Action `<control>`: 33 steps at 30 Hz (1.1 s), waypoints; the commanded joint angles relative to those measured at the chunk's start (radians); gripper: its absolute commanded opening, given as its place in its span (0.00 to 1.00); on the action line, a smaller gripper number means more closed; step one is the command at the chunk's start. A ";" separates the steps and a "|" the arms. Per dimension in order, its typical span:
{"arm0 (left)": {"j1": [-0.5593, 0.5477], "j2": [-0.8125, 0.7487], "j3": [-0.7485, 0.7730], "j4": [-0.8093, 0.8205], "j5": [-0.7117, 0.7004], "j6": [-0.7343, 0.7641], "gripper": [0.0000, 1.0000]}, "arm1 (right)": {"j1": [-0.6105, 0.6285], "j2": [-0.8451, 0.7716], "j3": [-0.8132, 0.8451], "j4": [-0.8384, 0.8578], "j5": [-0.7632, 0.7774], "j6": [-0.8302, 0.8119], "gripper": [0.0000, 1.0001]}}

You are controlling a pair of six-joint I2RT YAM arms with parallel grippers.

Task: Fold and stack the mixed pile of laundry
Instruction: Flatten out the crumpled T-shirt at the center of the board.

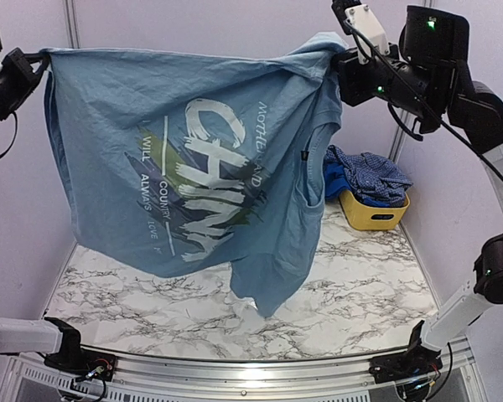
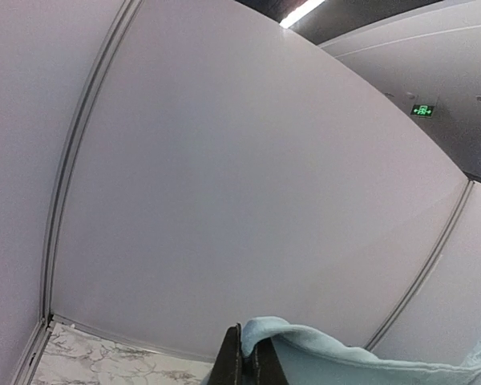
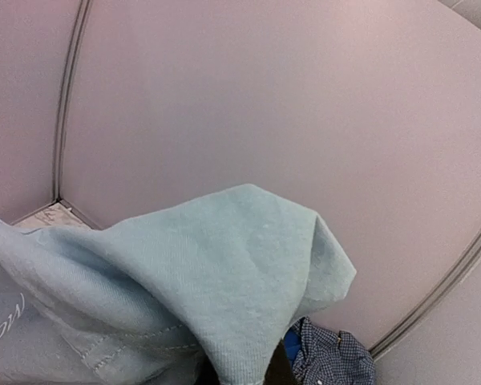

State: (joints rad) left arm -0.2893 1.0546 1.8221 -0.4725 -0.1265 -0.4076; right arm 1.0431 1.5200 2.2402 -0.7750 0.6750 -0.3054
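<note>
The pale sky-blue T-shirt, printed in white, hangs spread in the air above the marble table. My left gripper is shut on its upper left corner. In the left wrist view the black fingers pinch a fold of the T-shirt. My right gripper is shut on the upper right corner. In the right wrist view the T-shirt drapes over the jaws and one dark finger shows. The shirt's lowest tip hangs close to the tabletop. The navy-and-white checked shirt and a royal-blue piece lie in the basket.
A small yellow basket stands at the back right of the table, near the wall. The checked shirt also shows below my right wrist. White walls close in the back and both sides. The arm bases sit at the near edge.
</note>
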 commanded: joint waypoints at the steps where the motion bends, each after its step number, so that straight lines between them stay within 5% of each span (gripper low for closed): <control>1: 0.000 0.117 -0.015 -0.028 -0.149 -0.020 0.00 | -0.160 0.015 -0.029 0.152 -0.030 0.003 0.00; 8: 0.050 0.393 0.079 0.011 -0.110 -0.023 0.00 | -0.487 0.173 -0.025 0.195 -0.352 0.141 0.00; 14: 0.115 0.699 0.440 0.070 0.012 -0.038 0.00 | -0.677 0.447 0.360 0.222 -0.575 0.247 0.00; 18: 0.184 0.801 0.613 0.151 0.167 -0.111 0.00 | -0.778 0.418 0.301 0.442 -0.786 0.369 0.00; 24: 0.228 0.711 0.369 0.232 0.215 -0.078 0.00 | -0.796 0.439 0.273 0.447 -0.941 0.391 0.00; 27: 0.230 0.645 0.124 0.244 0.231 -0.039 0.00 | -0.796 0.395 0.044 0.405 -0.994 0.383 0.00; 33: 0.228 0.427 -0.507 0.390 0.253 -0.002 0.00 | -0.752 0.157 -0.667 0.503 -1.041 0.406 0.00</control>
State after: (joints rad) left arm -0.0765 1.5837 1.6108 -0.1703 0.1223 -0.4461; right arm 0.2672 1.7794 1.9194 -0.3134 -0.3183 0.0612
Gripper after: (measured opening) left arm 0.018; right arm 0.008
